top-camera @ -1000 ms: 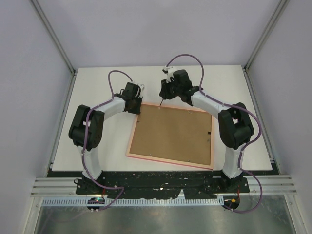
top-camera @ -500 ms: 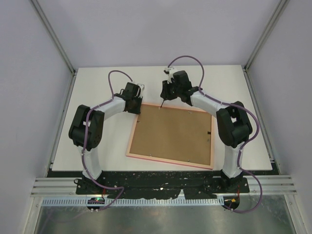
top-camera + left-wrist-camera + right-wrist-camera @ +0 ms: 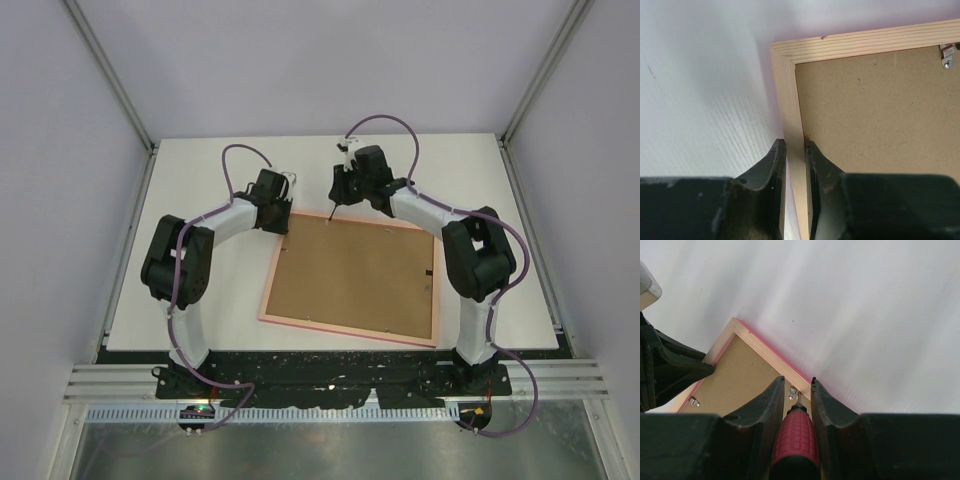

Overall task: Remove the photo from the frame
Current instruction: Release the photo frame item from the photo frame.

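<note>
The frame (image 3: 344, 329) lies face down on the white table, its paler wooden back rim (image 3: 789, 95) up and a brown backing board (image 3: 355, 272) filling it. The photo is hidden under that board. My left gripper (image 3: 795, 146) is shut on the frame's left rail close to the far-left corner (image 3: 284, 222). My right gripper (image 3: 798, 382) is shut on a red-handled screwdriver (image 3: 795, 440). The screwdriver's thin tip rests at a small metal clip (image 3: 791, 394) just inside the frame's far rail (image 3: 771, 358), a little right of the left gripper (image 3: 670, 365).
More metal clips sit on the backing board's edges (image 3: 947, 56) (image 3: 694, 401) (image 3: 428, 272). White table (image 3: 200, 180) surrounds the frame. Grey enclosure walls and metal posts stand at the sides and back. The arm bases are at the near edge.
The right arm's elbow has shifted slightly to the left. Both grips and the frame are where they were.
</note>
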Action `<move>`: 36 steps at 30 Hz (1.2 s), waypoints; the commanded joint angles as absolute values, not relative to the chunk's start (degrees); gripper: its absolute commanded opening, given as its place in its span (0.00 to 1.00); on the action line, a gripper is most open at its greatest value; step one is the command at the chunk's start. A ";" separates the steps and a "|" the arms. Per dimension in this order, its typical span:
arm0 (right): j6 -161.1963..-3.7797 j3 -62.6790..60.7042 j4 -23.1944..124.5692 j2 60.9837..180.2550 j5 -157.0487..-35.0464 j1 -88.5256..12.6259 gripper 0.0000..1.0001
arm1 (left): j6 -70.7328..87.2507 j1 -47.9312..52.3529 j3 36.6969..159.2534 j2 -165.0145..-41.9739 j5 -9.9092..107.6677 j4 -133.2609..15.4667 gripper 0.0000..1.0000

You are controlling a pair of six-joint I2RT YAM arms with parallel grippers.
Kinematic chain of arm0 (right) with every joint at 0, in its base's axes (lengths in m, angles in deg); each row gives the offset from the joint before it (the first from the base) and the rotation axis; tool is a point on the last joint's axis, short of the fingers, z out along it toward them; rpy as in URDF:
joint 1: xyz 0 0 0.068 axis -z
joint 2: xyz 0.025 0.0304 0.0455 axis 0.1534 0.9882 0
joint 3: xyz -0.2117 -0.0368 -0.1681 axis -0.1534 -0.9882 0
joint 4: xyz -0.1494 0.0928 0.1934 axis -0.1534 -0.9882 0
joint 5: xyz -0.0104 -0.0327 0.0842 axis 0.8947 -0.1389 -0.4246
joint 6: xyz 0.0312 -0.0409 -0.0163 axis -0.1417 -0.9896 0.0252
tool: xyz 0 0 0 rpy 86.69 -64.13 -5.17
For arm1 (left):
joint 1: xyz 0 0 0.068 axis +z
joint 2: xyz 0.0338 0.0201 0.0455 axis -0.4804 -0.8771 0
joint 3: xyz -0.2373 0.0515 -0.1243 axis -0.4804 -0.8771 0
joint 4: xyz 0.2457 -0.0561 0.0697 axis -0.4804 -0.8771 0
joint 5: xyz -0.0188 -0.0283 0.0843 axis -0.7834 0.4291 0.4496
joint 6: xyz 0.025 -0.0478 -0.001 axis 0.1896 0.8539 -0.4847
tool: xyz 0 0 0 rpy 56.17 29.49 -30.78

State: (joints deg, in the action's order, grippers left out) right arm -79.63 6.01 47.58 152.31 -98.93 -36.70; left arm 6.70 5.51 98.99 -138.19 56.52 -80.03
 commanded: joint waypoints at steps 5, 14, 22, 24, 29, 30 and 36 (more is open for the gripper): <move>-78.32 7.05 49.96 152.92 -99.48 -36.68 0.08 | 5.03 4.98 99.90 -139.27 56.61 -80.60 0.09; -78.05 7.31 49.96 153.62 -102.12 -36.77 0.08 | 5.03 4.89 99.99 -139.27 56.61 -80.60 0.09; -79.19 7.58 49.70 153.88 -102.56 -36.95 0.08 | 5.03 4.72 99.90 -139.27 56.61 -80.51 0.09; -79.54 7.49 49.61 153.88 -102.73 -37.21 0.08 | 5.03 4.80 99.90 -139.27 56.70 -80.51 0.09; -80.60 7.49 49.61 154.06 -102.64 -37.91 0.08 | 5.03 4.80 99.90 -139.27 56.61 -80.60 0.09; -80.78 7.66 49.53 154.06 -102.73 -37.91 0.08 | 5.03 4.80 99.90 -139.27 56.61 -80.51 0.09; -81.83 7.58 49.44 154.15 -103.17 -38.62 0.07 | 5.03 4.80 99.90 -139.27 56.61 -80.60 0.09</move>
State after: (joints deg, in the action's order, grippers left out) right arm -81.18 6.12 49.65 153.07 -101.01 -36.92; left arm 6.70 5.47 98.99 -138.19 56.52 -80.03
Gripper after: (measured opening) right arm 0.316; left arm 0.206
